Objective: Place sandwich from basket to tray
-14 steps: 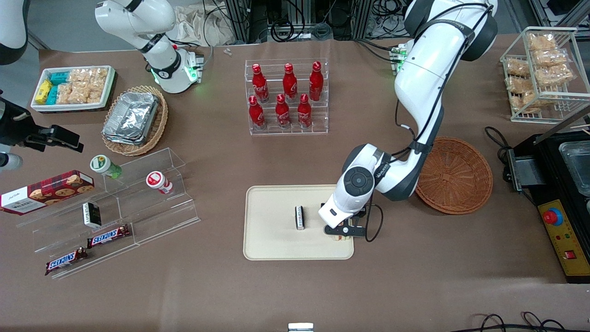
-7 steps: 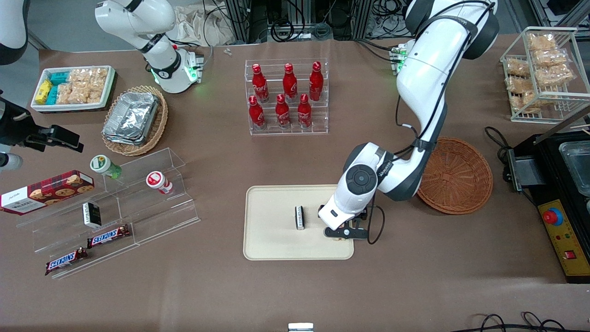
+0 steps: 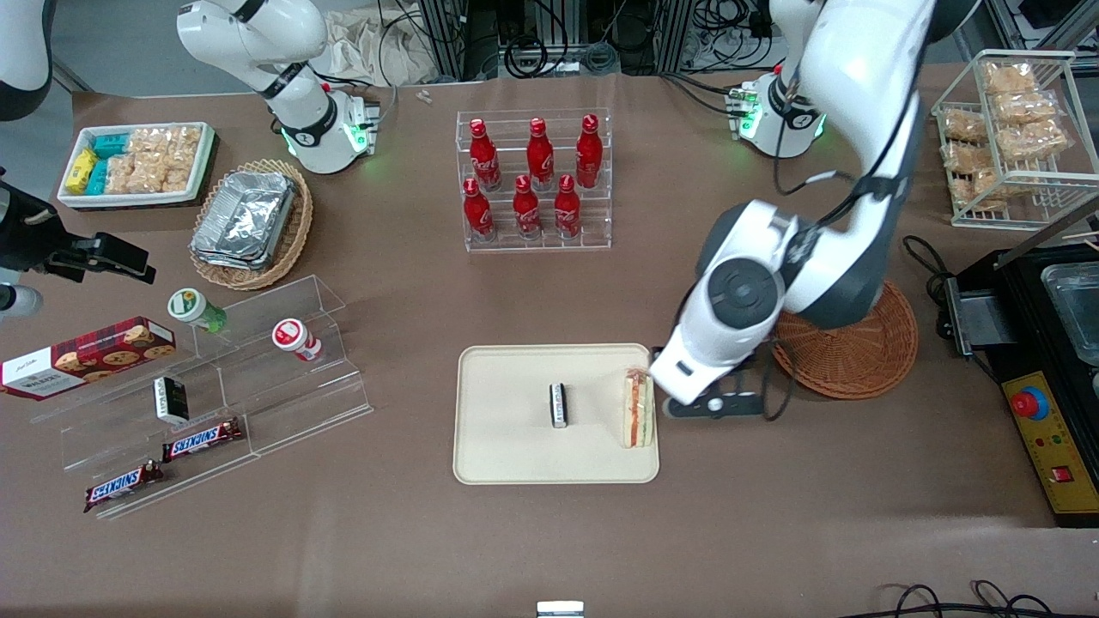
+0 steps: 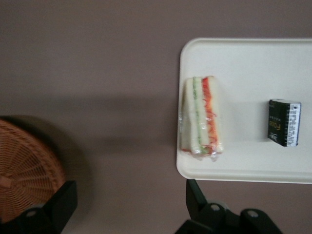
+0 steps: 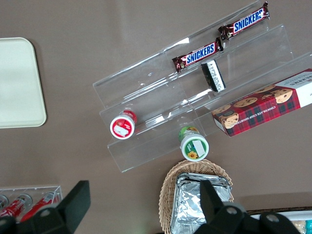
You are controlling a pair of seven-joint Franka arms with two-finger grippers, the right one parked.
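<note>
Brown table [image 3: 549,532]: sandwich [image 3: 637,408] now on tray [image 3: 506,455], gripper [image 4: 129,207] open, risen clear.

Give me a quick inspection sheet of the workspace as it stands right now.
Surface: brown table, covered in matte sheet.
Job's things: triangular sandwich with red, orange and green layers lies on the flat beige tray, at its edge nearest the round reddish-brown wicker basket; nothing seen in the basket's visible part.
Clutter: small black-and-white bar mid-tray; red bottles in a clear rack; clear stepped shelf with Snickers bars; foil containers in a paler basket.
Grippers: left claw open, holding nothing, above the table between tray and basket.
Cables: black cable loops by the claw.
Surroundings: wire rack of snack packets; black control box with red button.
</note>
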